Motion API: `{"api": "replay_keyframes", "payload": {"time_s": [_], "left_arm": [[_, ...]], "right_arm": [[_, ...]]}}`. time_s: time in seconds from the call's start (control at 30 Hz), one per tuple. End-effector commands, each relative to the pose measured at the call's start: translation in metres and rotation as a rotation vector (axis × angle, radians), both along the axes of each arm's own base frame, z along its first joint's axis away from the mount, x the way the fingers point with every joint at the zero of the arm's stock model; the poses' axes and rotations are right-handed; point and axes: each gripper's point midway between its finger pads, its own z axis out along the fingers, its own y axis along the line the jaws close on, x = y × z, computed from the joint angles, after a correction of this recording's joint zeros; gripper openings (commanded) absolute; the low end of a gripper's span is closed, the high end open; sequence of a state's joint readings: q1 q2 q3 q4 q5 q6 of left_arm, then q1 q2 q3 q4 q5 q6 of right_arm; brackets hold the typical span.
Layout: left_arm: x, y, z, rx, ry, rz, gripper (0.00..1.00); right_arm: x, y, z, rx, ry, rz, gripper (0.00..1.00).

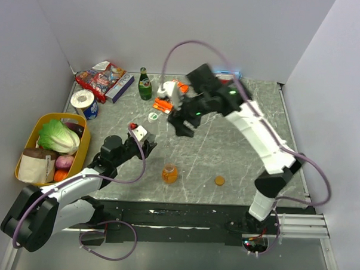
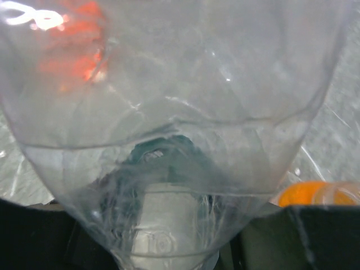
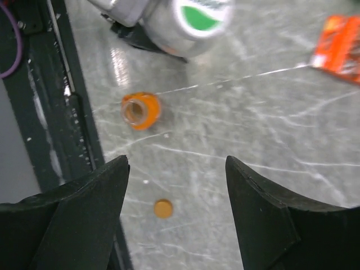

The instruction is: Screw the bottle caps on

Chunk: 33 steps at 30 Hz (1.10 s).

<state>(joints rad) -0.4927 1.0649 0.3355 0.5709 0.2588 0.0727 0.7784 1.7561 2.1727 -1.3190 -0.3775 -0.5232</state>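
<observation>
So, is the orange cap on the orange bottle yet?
No, the orange cap lies on the table, apart from the orange bottle, whose mouth is open.

A robot lab cell: plain white walls (image 1: 173, 27) box in a marbled tabletop (image 1: 238, 167), with a cabled left arm (image 1: 70, 190) and right arm (image 1: 257, 135) at its edge and groceries (image 1: 57, 135) in a basket (image 1: 82, 151).

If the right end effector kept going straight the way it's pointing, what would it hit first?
Most likely the bare table top, close to the small orange cap. The right end effector is open and nothing else shows between its fingers, but depth is unclear.
</observation>
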Motion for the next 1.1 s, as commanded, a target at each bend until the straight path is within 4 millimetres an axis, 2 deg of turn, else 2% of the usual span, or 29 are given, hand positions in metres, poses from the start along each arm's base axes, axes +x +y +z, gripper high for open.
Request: {"api": "replay_keyframes", "payload": {"time_s": [0.0, 0.07, 0.17, 0.27, 0.43, 0.53, 0.57, 0.83, 1.07], "left_arm": [[-0.012, -0.018, 0.02, 0.024, -0.081, -0.177, 0.01], [-0.023, -0.024, 0.016, 0.052, -0.09, -0.261, 0.01], [-0.031, -0.029, 0.015, 0.098, -0.107, -0.342, 0.01], [-0.033, -0.029, 0.02, 0.13, -0.134, -0.366, 0.01], [-0.033, -0.027, 0.027, 0.164, -0.174, -0.381, 0.01], [-0.033, -0.027, 0.03, 0.168, -0.184, -0.38, 0.01], [-0.033, -0.027, 0.03, 0.171, -0.187, -0.383, 0.01], [-0.034, -0.027, 0.036, 0.188, -0.217, -0.398, 0.01], [-0.031, -0.028, 0.043, 0.184, -0.235, -0.391, 0.01]], "right_arm": [[-0.001, -0.003, 0.072, 0.195, -0.309, 0.224, 0.76], [-0.01, 0.008, 0.078, 0.211, -0.397, 0.372, 0.76], [-0.024, 0.022, 0.075, 0.203, -0.455, 0.542, 0.76], [-0.039, 0.029, 0.068, 0.198, -0.473, 0.676, 0.75], [-0.058, 0.03, 0.048, 0.161, -0.507, 0.847, 0.74], [-0.06, 0.031, 0.047, 0.162, -0.527, 0.893, 0.73], [-0.061, 0.031, 0.041, 0.147, -0.502, 0.904, 0.72], [-0.062, 0.035, 0.041, 0.144, -0.511, 0.938, 0.67], [-0.06, 0.032, 0.027, 0.092, -0.477, 0.974, 0.62]]}}
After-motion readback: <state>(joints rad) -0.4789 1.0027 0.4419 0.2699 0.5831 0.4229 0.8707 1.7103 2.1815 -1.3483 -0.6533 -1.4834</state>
